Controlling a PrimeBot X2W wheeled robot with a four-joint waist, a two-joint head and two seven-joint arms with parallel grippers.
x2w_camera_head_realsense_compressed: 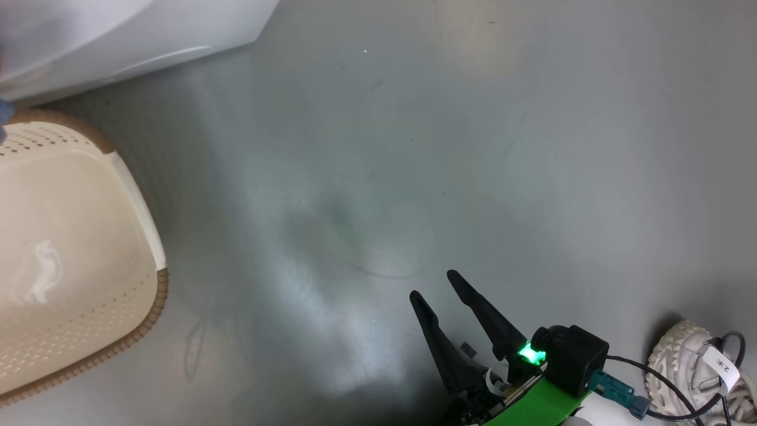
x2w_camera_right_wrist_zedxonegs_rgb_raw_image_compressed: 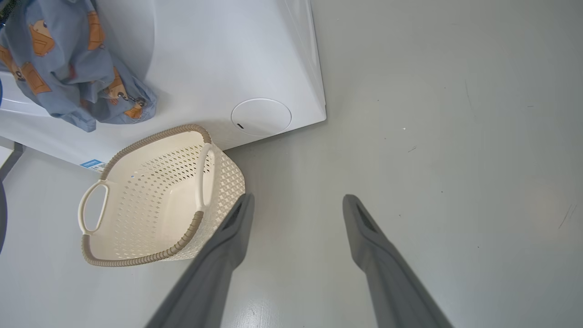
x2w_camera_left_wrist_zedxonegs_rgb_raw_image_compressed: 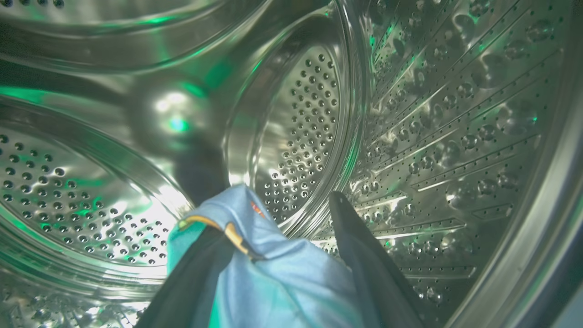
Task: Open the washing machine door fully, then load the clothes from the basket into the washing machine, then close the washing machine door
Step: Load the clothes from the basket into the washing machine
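Note:
My left gripper (x2w_camera_left_wrist_zedxonegs_rgb_raw_image_compressed: 280, 214) is inside the steel perforated drum (x2w_camera_left_wrist_zedxonegs_rgb_raw_image_compressed: 455, 114) of the washing machine (x2w_camera_right_wrist_zedxonegs_rgb_raw_image_compressed: 218, 54). Its jaws stand apart, with the light blue clothes (x2w_camera_left_wrist_zedxonegs_rgb_raw_image_compressed: 282, 282) lying between the fingers and draped over the left one. From outside, the rest of the blue fabric with orange prints (x2w_camera_right_wrist_zedxonegs_rgb_raw_image_compressed: 68, 68) hangs out of the opening down the white front. The cream basket (x2w_camera_right_wrist_zedxonegs_rgb_raw_image_compressed: 150, 141) stands on the floor against the machine and looks empty. My right gripper (x2w_camera_head_realsense_compressed: 433, 284) hovers open over bare floor, right of the basket (x2w_camera_head_realsense_compressed: 157, 296). The white garment and the door are out of view.
A round white service flap (x2w_camera_right_wrist_zedxonegs_rgb_raw_image_compressed: 261, 117) and a blue sticker (x2w_camera_right_wrist_zedxonegs_rgb_raw_image_compressed: 93, 163) mark the machine's lower front. A whitish bundle of cord with a paper tag and a black cable lies at the lower right of the head view. Grey floor stretches to the right.

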